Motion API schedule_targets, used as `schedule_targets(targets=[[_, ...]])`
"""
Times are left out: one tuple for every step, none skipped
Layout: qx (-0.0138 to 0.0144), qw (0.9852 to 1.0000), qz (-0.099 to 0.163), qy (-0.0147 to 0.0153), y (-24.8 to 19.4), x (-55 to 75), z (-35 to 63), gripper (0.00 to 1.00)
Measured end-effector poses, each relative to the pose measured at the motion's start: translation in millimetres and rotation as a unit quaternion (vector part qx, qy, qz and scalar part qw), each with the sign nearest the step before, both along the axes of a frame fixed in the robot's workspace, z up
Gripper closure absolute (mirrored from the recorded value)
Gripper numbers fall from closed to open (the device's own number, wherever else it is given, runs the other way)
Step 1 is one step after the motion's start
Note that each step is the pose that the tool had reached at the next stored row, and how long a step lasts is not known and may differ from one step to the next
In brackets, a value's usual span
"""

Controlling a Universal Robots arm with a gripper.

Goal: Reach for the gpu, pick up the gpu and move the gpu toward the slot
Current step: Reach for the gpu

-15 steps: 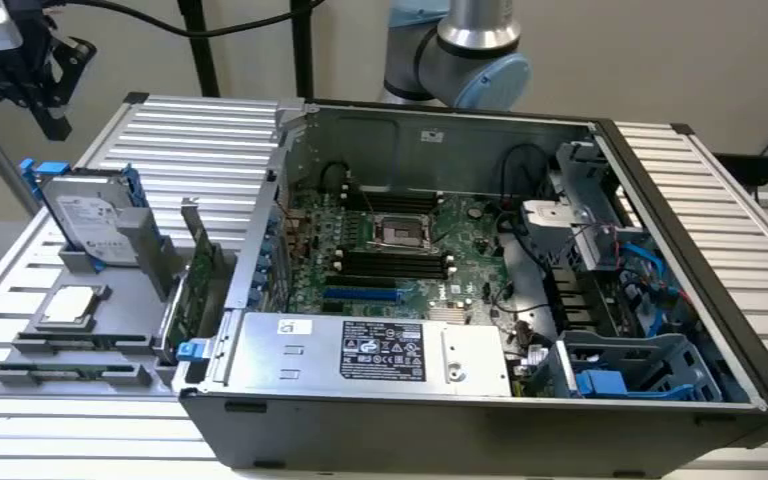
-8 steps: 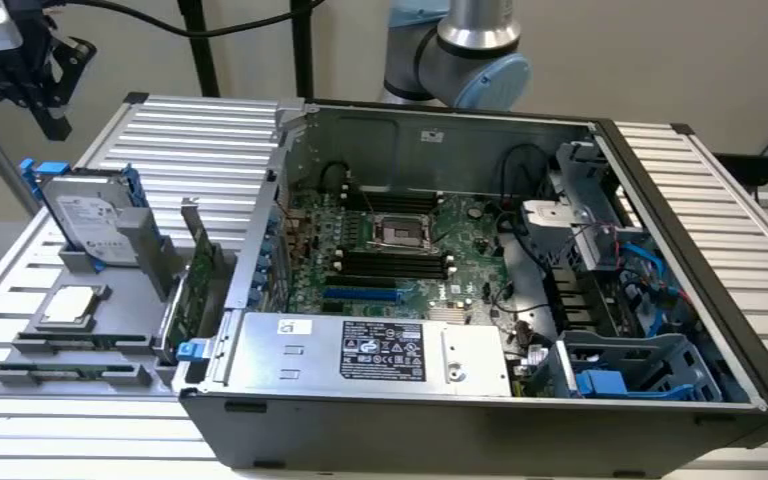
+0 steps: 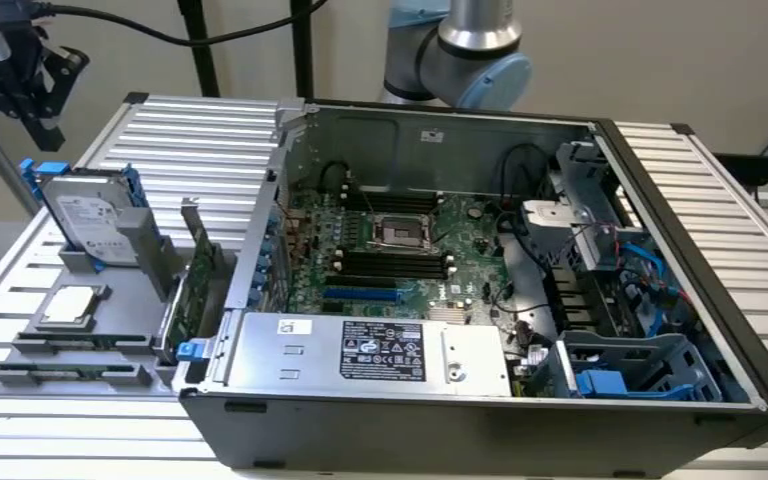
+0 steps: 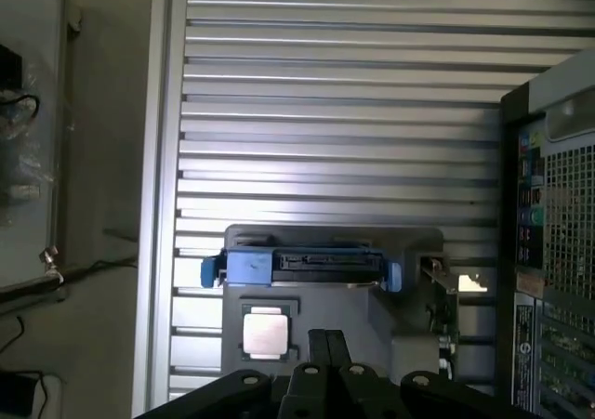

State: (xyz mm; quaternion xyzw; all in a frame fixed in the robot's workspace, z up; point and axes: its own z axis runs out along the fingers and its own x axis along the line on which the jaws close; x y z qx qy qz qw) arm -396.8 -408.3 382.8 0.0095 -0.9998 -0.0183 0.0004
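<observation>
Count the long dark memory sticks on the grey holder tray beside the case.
2 memory sticks: one beside the square silver processor chip, the other on the camera-side edge of the grey holder tray. None seems hidden.

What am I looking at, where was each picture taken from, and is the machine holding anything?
This is a grey jointed robot arm with a black gripper on its end. One picture comes from a camera standing off the arm, the other from a camera on its wrist, looking down past the gripper. On the ribbed metal table stands an open black computer case. Beside it, at the exterior view's left, a grey holder carries a silver boxy hard drive with blue rails, a small square silver processor chip and the gpu, a thin green circuit-board card standing on edge. The gripper hangs above the holder, shut, holding nothing; the gpu is untouched.
</observation>
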Motion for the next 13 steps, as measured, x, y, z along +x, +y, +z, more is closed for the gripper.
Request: schedule_targets(targets=[[0.0,1.0,0.0,0.0001,-4.5,0.2,-0.4,0.89],[-0.0001,1.0,0.0,0.0001,-8.8,0.6,-1.0,0.89],[-0.0001,1.0,0.0,0.0001,-13.1,1.2,-1.7,0.89],[0.0,1.0,0.0,0.0,-16.9,2.1,-2.5,0.89],[0.0,1.0,0.0,0.0,-20.4,3.2,-3.3,0.89],[0.0,1.0,0.0,0.0,-23.7,5.0,-4.1,0.89],[0.0,1.0,0.0,0.0,-26.2,7.1,-5.0,0.89],[0.0,1.0,0.0,0.0,-28.4,9.1,-5.9,0.89],[0.0,1.0,0.0,0.0,-31.0,11.7,-6.9,0.89],[-0.0001,1.0,0.0,0.0001,-33.0,14.4,-7.8,0.89],[0.0,1.0,0.0,0.0001,-35.1,17.2,-8.8,0.89],[0.0,1.0,0.0,0.0,-37.1,20.2,-10.1,0.89],[0.0,1.0,0.0,0.0,-39.1,23.2,-11.4,0.89]])
